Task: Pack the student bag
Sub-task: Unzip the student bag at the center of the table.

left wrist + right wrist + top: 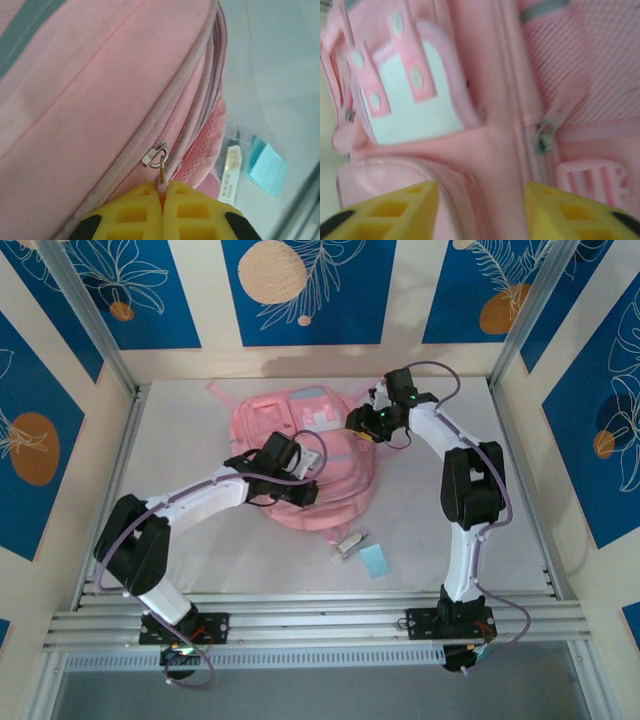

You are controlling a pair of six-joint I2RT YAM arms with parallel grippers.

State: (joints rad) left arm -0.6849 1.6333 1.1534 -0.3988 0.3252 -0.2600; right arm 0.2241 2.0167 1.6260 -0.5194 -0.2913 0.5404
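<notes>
Left gripper (161, 194) clamps the zipper pull (161, 174) on the student bag (75, 100); right gripper (482, 202) hovers open, empty. Best drawn straight along the track.

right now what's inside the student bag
Inside the student bag, nothing shows: its pink fabric covers any contents. The left end effector is shut on a zipper pull at its side.

student bag (75, 100): matt woven cloth, mesh side; zip pull (155, 156): dull metal
</notes>
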